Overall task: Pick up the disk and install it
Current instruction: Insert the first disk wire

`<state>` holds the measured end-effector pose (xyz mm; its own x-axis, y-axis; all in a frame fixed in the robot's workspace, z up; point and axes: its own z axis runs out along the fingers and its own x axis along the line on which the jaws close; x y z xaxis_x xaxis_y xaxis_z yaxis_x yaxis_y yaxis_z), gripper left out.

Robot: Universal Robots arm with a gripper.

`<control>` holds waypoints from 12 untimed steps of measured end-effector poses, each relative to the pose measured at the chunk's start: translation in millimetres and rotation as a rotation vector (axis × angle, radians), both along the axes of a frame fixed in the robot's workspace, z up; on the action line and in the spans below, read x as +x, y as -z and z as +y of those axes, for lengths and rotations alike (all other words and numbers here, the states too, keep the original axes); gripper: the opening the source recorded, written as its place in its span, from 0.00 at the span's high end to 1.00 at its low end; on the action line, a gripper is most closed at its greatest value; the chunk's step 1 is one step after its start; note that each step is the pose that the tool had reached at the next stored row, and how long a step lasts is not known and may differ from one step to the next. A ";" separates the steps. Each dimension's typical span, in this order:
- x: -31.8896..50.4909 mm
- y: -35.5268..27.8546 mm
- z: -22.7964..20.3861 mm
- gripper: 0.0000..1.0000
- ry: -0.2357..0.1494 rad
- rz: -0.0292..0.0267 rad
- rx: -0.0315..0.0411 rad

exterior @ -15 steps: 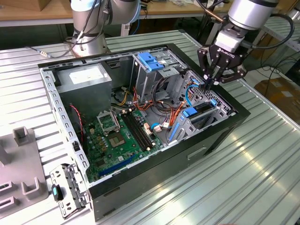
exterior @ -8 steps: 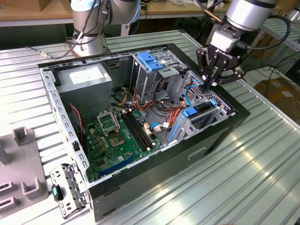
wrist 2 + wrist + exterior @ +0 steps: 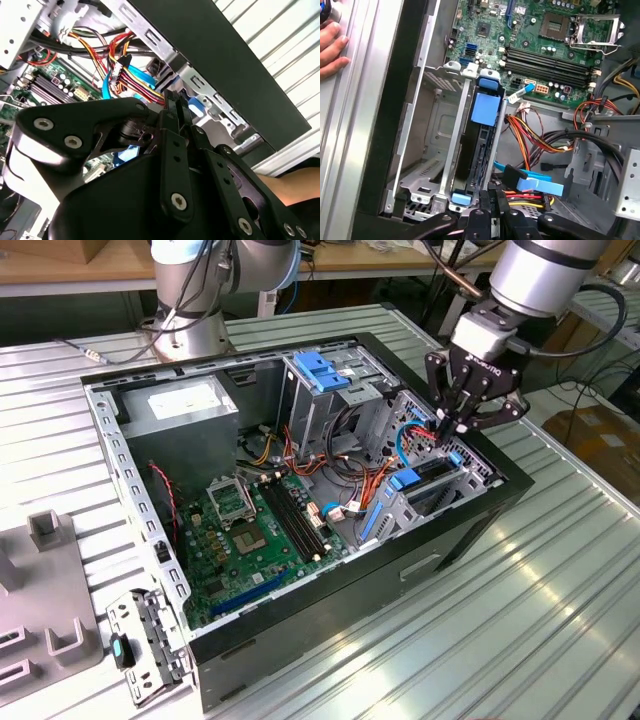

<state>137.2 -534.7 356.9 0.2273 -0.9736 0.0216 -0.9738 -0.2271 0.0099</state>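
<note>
the gripper point(image 3: 490, 212) fingers are pinched together, holding the red-wired cable's connector, right at the end of the disk point(image 3: 479, 150) sitting in its slot.

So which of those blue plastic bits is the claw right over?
The blue-railed disk standing in the bay at the exterior view's right, under the end effector. The taller blue-topped cage sits further back.

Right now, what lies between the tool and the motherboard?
In the first wrist view, the disk, on edge in its bay, lies between the tool and the motherboard.
</note>
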 end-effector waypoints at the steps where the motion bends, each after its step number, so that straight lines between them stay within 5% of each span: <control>1: -0.1 0.3 -0.4 0.83 0.003 -0.0001 0.0000; 4: -0.2 2.6 -0.5 0.83 0.073 0.0000 -0.0004; 10: -4.2 4.9 -0.8 0.83 0.084 -0.0002 -0.0036; 12: -4.3 4.9 -0.8 0.83 0.114 0.0000 -0.0039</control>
<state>133.0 -535.5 352.0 0.1146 -0.9931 0.0255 -0.9934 -0.1144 0.0105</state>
